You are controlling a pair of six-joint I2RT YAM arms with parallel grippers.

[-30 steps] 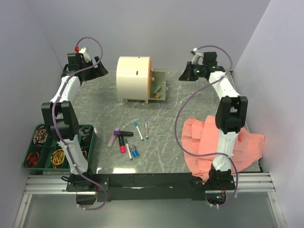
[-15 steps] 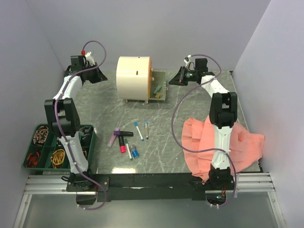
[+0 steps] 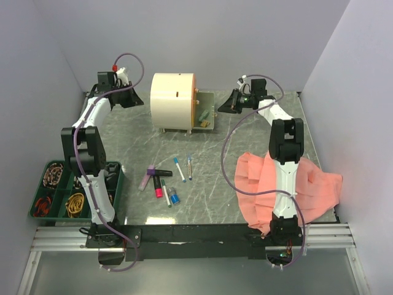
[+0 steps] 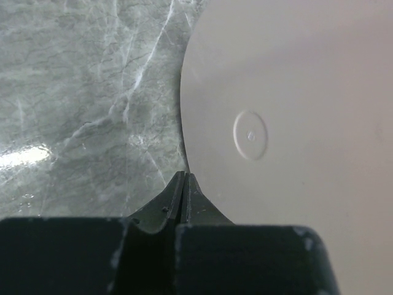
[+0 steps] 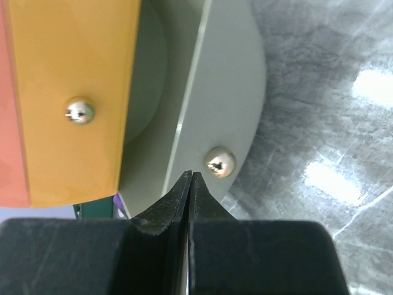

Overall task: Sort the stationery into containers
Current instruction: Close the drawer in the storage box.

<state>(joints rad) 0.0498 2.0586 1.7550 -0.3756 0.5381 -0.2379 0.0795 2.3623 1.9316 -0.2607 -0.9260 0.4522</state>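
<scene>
While the right gripper (image 5: 191, 184) sits pinched shut and empty at lower centre, just beside the knob (image 5: 220, 162) of the pulled-out drawer (image 5: 227, 80), the left gripper (image 4: 184, 186) is likewise clenched empty at the edge of the cream cabinet (image 4: 295, 123). Mid-frame in the top view, below the cabinet, lie the pens and markers (image 3: 164, 182).

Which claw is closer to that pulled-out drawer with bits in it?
The right. The right gripper hangs just right of the drawer, fingers shut; the left gripper is across the cream cabinet, by its left face.
</scene>
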